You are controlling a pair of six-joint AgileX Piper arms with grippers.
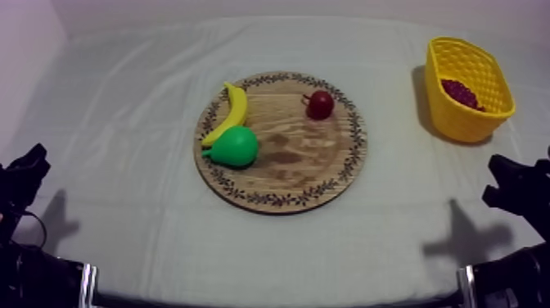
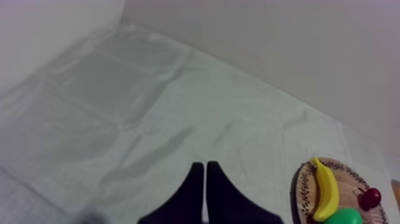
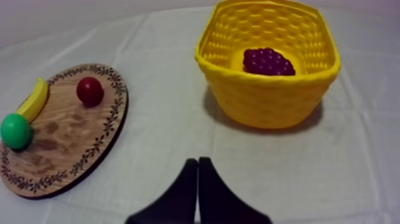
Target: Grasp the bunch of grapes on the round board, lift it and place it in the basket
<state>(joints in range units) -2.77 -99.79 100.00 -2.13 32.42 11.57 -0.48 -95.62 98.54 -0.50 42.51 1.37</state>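
Right end effector (image 3: 198,161) closed, grapes (image 3: 268,61) in basket (image 3: 268,106), banana (image 3: 34,98), pear (image 3: 15,131) on board (image 3: 71,146)

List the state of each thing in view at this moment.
bunch of grapes: lying inside the yellow basket
yellow basket: upright, holding the grapes
wooden board: flat, bearing banana, pear, small red fruit
left gripper: fingers shut on nothing
right gripper: fingers shut on nothing

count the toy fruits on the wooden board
3 on the wooden board: banana at its left edge, pear at the banana's near end, small red fruit apart at far right.
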